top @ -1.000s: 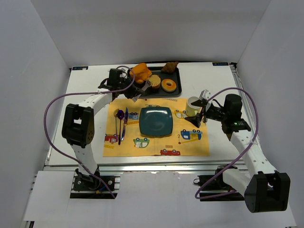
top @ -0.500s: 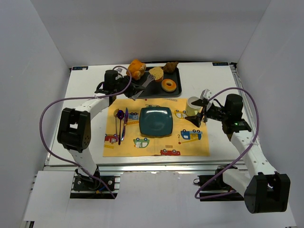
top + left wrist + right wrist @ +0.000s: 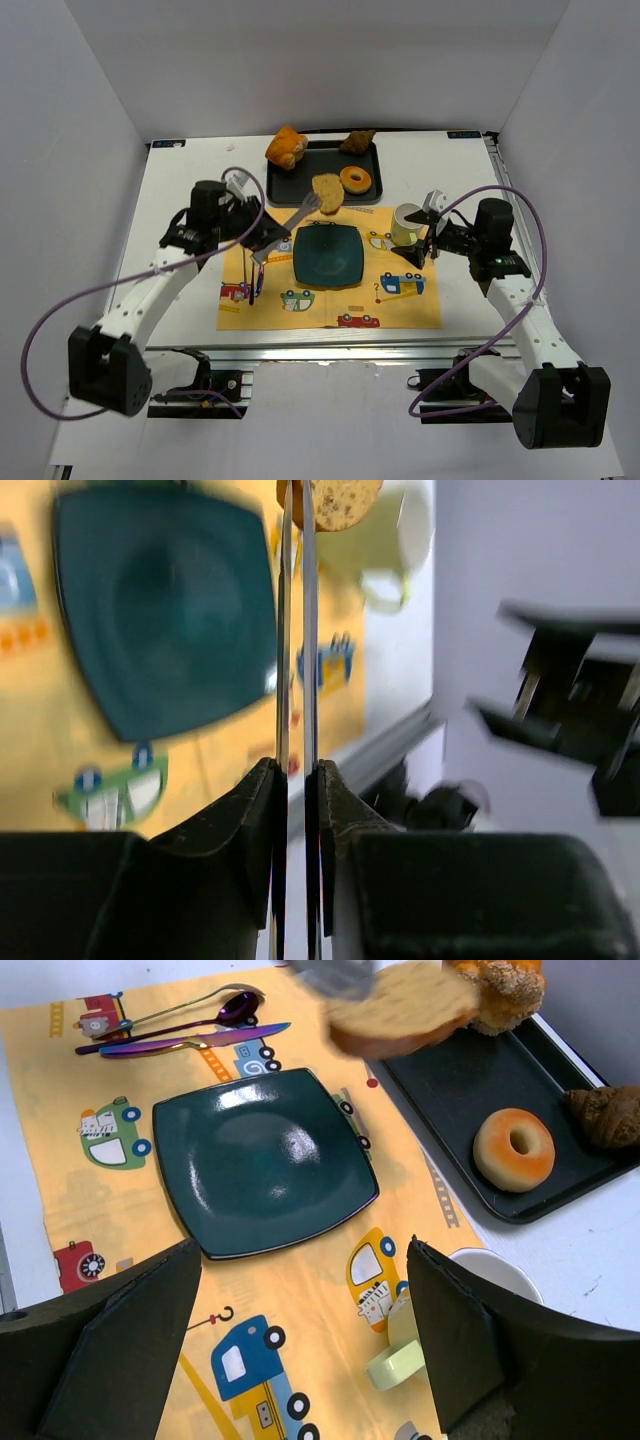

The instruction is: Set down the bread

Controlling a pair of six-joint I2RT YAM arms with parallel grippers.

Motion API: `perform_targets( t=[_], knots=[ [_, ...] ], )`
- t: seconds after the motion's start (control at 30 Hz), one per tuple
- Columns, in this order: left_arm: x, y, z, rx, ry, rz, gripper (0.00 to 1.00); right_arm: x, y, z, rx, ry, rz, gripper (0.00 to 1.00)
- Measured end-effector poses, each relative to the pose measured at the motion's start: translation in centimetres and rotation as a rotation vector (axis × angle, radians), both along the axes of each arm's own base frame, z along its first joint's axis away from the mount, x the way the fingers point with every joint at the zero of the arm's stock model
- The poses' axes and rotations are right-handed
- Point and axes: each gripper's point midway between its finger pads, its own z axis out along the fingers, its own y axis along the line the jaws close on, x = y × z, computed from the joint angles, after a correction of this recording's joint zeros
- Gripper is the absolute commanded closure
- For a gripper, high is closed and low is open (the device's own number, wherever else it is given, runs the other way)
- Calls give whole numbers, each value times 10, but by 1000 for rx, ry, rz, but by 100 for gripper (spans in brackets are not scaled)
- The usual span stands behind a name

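Since leaving tray (image 3: 290, 185), bread (image 3: 327, 192) now hangs near plate (image 3: 327, 255), seemingly in tongs (image 3: 290, 222).

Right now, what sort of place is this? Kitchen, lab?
Probably a lab test cell staged as a meal setting: plain white walls box in the table, and on it a cartoon-car placemat with a dark plate, beside a black tray holding a donut.

Bread (image 3: 328, 192): pale tan speckled face, browner crust rim. Plate (image 3: 328, 254): dark teal, glossy. Placemat (image 3: 420, 305): orange-yellow, printed with cartoon vehicles in red, blue and green. Tray (image 3: 290, 185): black. Donut (image 3: 356, 180): orange glaze. Bun (image 3: 286, 146): orange-brown. Croissant (image 3: 358, 141): dark brown. Mug (image 3: 405, 224): pale yellow-green. Cutlery (image 3: 255, 250): iridescent purple. Tongs (image 3: 295, 218): bare silver metal. Surface (image 3: 460, 170): white.
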Motion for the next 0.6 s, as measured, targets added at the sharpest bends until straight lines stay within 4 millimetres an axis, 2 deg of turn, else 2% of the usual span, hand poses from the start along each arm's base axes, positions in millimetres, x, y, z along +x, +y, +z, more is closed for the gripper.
perform_targets(
  t=[0.1,0.17,0.27,0.3,0.4,0.43,0.5,0.6],
  knots=[
    [-47,-3,-15,51,25,-60,100,-1,0,-1,-1,-1,7,12],
    [-78,-8,-35,92,77,-110,100,-1,1,-2,-1,0,13,12],
    [-109,-9,-64,157,161,-159,100,-1,2,-4,0,9,23,12],
    [-114,-6,-72,180,184,-158,99,-1,2,-5,-1,10,24,12],
    [-116,4,-87,242,216,-138,78,-1,2,-5,-2,9,28,12],
    [-115,5,-88,252,215,-133,67,-2,2,-6,-2,12,29,12],
    [-113,8,-91,272,208,-126,52,-3,2,-8,-5,20,29,12],
    [-108,9,-92,293,195,-117,43,-5,2,-11,-9,35,30,12]
  ],
)
